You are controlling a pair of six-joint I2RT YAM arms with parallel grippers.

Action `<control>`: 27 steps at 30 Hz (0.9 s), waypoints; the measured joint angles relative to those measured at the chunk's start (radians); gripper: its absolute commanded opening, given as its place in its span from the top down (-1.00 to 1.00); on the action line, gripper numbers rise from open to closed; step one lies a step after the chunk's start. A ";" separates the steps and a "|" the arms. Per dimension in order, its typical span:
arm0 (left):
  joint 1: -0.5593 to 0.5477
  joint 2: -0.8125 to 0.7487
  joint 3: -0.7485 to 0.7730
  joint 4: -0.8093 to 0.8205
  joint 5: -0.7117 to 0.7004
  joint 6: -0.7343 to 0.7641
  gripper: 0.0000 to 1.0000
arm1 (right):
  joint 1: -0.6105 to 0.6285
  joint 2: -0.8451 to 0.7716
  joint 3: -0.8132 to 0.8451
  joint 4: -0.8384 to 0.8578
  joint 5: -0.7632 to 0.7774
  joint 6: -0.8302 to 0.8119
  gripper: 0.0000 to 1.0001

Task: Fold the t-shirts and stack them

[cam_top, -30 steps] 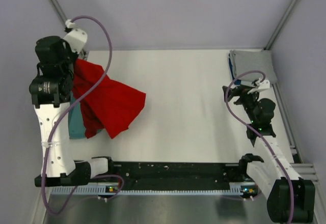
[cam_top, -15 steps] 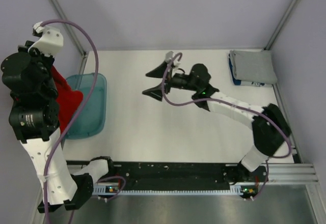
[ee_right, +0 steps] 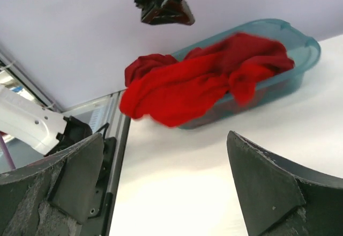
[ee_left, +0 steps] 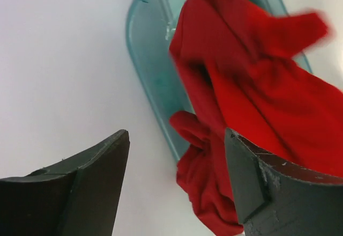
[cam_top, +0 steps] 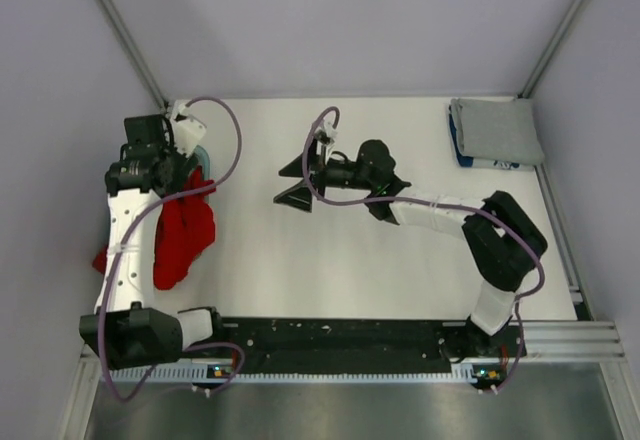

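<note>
A crumpled red t-shirt point(cam_top: 182, 232) lies heaped over the teal tub point(cam_top: 203, 153) at the table's left side, spilling over its rim onto the table. My left gripper point(ee_left: 177, 190) hovers just above it, jaws wide apart. A fold of the red cloth point(ee_left: 214, 193) lies below, close to the right finger point(ee_left: 268, 182), with nothing pinched. My right gripper point(cam_top: 296, 181) is open over the middle of the table and faces the red t-shirt point(ee_right: 198, 86) in the tub point(ee_right: 292, 45). A folded grey t-shirt point(cam_top: 496, 130) rests at the back right corner.
Metal frame posts point(cam_top: 120, 30) rise at the back corners. A black rail point(cam_top: 340, 335) runs along the near edge between the arm bases. A blue edge point(cam_top: 458, 150) shows under the grey shirt. The left gripper point(ee_right: 163, 2) hangs at the top of the right wrist view.
The left arm has come down from its raised pose and its jaws have opened, letting the red t-shirt fall over the tub. The right gripper has shifted well to the left and stays open.
</note>
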 measured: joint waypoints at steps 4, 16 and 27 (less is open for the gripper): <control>0.024 -0.035 -0.039 -0.046 0.091 -0.016 -0.46 | 0.000 -0.109 -0.055 -0.118 0.055 -0.106 -0.89; 0.051 0.051 -0.125 -0.021 0.207 -0.070 -0.22 | 0.000 -0.296 -0.241 -0.251 0.156 -0.307 -0.90; 0.065 0.516 0.072 0.143 0.113 -0.047 -0.06 | 0.000 -0.300 -0.271 -0.343 0.171 -0.412 -0.92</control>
